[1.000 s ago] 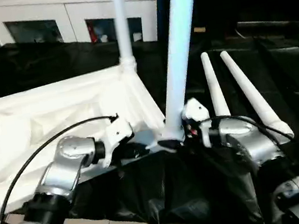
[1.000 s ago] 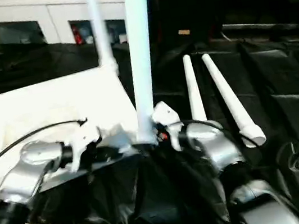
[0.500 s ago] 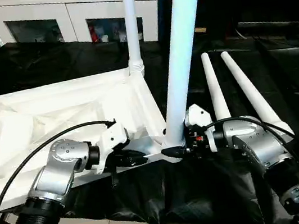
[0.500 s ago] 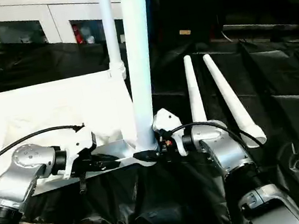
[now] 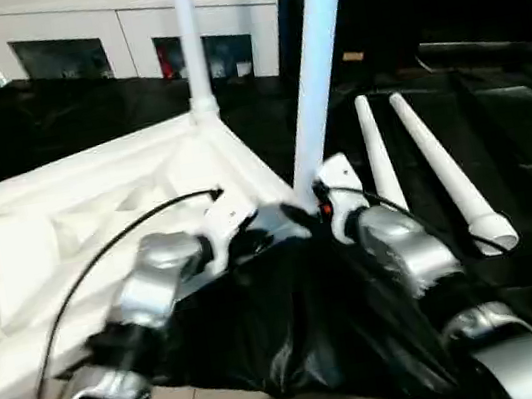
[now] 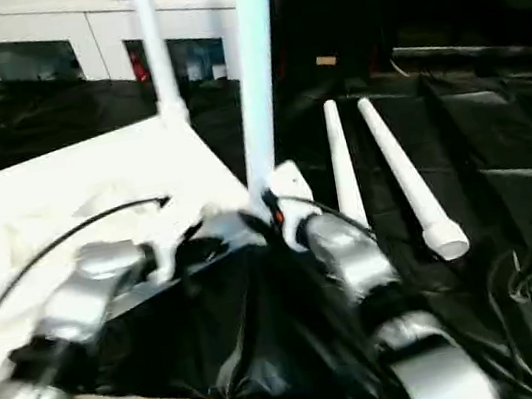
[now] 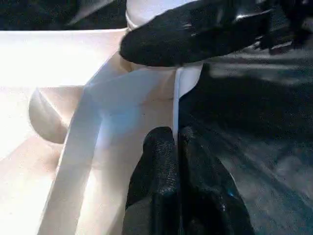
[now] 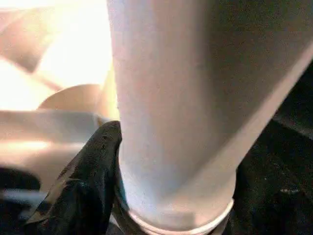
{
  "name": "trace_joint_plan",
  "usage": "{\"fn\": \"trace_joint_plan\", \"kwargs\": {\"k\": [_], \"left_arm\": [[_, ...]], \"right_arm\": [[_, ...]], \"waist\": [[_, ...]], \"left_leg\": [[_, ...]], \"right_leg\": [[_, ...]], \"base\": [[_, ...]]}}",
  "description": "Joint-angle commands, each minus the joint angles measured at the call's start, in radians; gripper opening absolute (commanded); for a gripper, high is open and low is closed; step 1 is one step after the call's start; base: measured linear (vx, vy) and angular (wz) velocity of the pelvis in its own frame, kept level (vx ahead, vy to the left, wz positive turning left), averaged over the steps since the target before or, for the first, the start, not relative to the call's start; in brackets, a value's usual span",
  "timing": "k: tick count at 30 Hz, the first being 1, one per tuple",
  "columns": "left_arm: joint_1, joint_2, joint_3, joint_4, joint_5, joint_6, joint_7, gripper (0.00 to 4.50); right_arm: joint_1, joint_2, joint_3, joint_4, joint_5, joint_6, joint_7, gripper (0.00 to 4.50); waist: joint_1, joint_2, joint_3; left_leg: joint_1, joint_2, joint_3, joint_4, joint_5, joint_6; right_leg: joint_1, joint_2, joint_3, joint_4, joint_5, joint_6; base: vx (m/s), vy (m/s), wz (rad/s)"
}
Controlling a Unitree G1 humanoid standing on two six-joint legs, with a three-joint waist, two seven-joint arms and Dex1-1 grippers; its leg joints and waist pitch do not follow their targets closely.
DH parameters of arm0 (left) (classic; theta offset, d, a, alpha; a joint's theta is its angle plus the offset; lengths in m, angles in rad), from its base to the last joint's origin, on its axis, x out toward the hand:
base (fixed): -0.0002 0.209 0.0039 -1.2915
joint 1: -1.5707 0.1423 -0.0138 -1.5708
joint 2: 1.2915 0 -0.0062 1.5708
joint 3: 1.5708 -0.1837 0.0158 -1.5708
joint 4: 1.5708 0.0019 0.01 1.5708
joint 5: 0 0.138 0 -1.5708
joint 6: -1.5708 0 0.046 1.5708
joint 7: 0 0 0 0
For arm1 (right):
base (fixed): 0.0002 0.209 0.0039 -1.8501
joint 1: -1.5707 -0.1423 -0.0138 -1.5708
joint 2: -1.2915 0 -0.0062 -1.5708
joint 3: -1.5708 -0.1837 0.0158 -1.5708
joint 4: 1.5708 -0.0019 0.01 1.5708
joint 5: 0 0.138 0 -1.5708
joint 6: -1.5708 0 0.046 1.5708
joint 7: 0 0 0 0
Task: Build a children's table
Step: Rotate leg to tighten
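Black rubber fingers of my left gripper (image 7: 177, 147) are pinched shut on the thin upright rim of the white ribbed plastic table top (image 5: 69, 231), close by its near corner socket; my right gripper (image 5: 309, 215) stands at the foot of the long white tapered tube leg (image 5: 317, 60) that rises upright from that socket, one black finger (image 8: 83, 176) pressed to its side, its jaws spread about the tube; a second white leg (image 5: 188, 40) stands upright in the far corner socket; the top lies underside up on black plastic sheeting (image 5: 296, 326), to my left; two loose white legs (image 5: 433, 168) lie side by side on the sheeting to my right; beyond stands a white cabinet with glass doors (image 5: 119, 35).
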Motion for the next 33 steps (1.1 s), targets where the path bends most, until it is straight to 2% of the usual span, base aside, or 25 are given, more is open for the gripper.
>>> {"fn": "trace_joint_plan", "kwargs": {"k": [1,2,6,10,13,15,20,28,29,31,33], "left_arm": [[-0.055,-0.065,-0.005,-0.009,-0.011,-0.032,0.054,0.00],[-0.055,-0.064,-0.009,-0.009,-0.010,-0.040,0.046,0.00],[-0.029,-0.031,-0.015,-0.039,-0.029,-0.077,-0.021,0.00],[-0.006,-0.002,-0.013,-0.065,-0.045,-0.087,-0.069,0.00],[0.023,0.034,-0.010,-0.096,-0.067,-0.091,-0.131,0.00],[0.040,0.063,-0.009,-0.114,-0.080,-0.108,-0.179,0.00],[0.058,0.105,-0.007,-0.137,-0.097,-0.109,-0.239,0.00],[0.079,0.145,-0.016,-0.177,-0.130,-0.105,-0.343,0.00],[0.084,0.155,-0.018,-0.185,-0.136,-0.101,-0.367,0.00],[0.094,0.174,-0.023,-0.198,-0.146,-0.097,-0.405,0.00],[0.102,0.186,-0.025,-0.210,-0.153,-0.091,-0.427,0.00]], "right_arm": [[-0.010,0.095,0.066,0.043,-0.014,-0.016,0.034,3.07],[-0.016,0.098,0.055,0.052,-0.001,-0.019,0.046,3.42],[-0.021,0.067,0.054,0.054,-0.001,-0.050,0.080,3.69],[-0.006,0.029,0.068,0.029,-0.002,-0.072,0.153,3.69],[0.016,-0.021,0.088,0.005,-0.008,-0.108,0.270,3.69],[0.041,-0.067,0.102,-0.037,0.012,-0.120,0.399,3.69],[0.087,-0.130,0.118,-0.135,0.069,-0.090,0.604,3.69],[0.142,-0.214,0.177,-0.244,0.088,-0.064,0.805,3.69],[0.150,-0.228,0.186,-0.260,0.083,-0.060,0.830,3.46],[0.159,-0.245,0.197,-0.277,0.074,-0.056,0.855,3.46],[0.164,-0.251,0.201,-0.287,0.070,-0.055,0.861,3.21]], "waist": [[-0.001,0.001,-0.075],[-0.001,0.002,-0.075],[-0.003,0.003,-0.074],[-0.002,0.004,-0.072],[-0.005,0.003,-0.072],[-0.004,0.001,-0.071],[0.000,-0.001,-0.069],[0.008,-0.003,-0.069],[0.008,-0.003,-0.068],[0.007,-0.002,-0.068],[0.009,0.001,-0.069]], "left_leg": [[0.009,0.025,-0.007,-0.066,-0.165,-0.006],[0.008,0.026,-0.007,-0.066,-0.158,0.001],[0.008,0.026,-0.006,-0.067,-0.168,0.009],[0.010,0.028,-0.007,-0.068,-0.182,0.007],[0.006,0.028,-0.006,-0.067,-0.177,0.019],[0.005,0.029,-0.007,-0.067,-0.174,0.031],[0.008,0.030,-0.006,-0.067,-0.184,0.043],[0.008,0.030,-0.004,-0.065,-0.178,0.049],[0.008,0.030,-0.005,-0.066,-0.179,0.047],[0.010,0.031,-0.005,-0.065,-0.184,0.047],[0.008,0.033,-0.006,-0.066,-0.184,0.045]], "right_leg": [[0.050,-0.087,0.054,-0.079,-0.178,-0.166],[0.050,-0.086,0.054,-0.075,-0.154,-0.172],[0.052,-0.086,0.053,-0.076,-0.144,-0.179],[0.051,-0.088,0.054,-0.078,-0.163,-0.180],[0.053,-0.086,0.054,-0.075,-0.147,-0.186],[0.057,-0.086,0.053,-0.075,-0.139,-0.191],[0.055,-0.086,0.054,-0.078,-0.172,-0.193],[0.052,-0.085,0.052,-0.079,-0.194,-0.194],[0.051,-0.084,0.052,-0.080,-0.199,-0.193],[0.049,-0.085,0.052,-0.082,-0.209,-0.193],[0.050,-0.085,0.052,-0.080,-0.208,-0.194]], "base": [[0.000,0.000,0.00],[0.000,0.000,0.00],[0.000,0.000,0.00],[0.000,0.000,0.00],[0.000,0.000,0.00],[0.000,0.000,0.00],[0.000,0.000,0.00],[0.000,0.000,0.00],[0.000,0.000,0.00],[0.000,0.000,0.00],[0.000,0.000,0.00]]}}
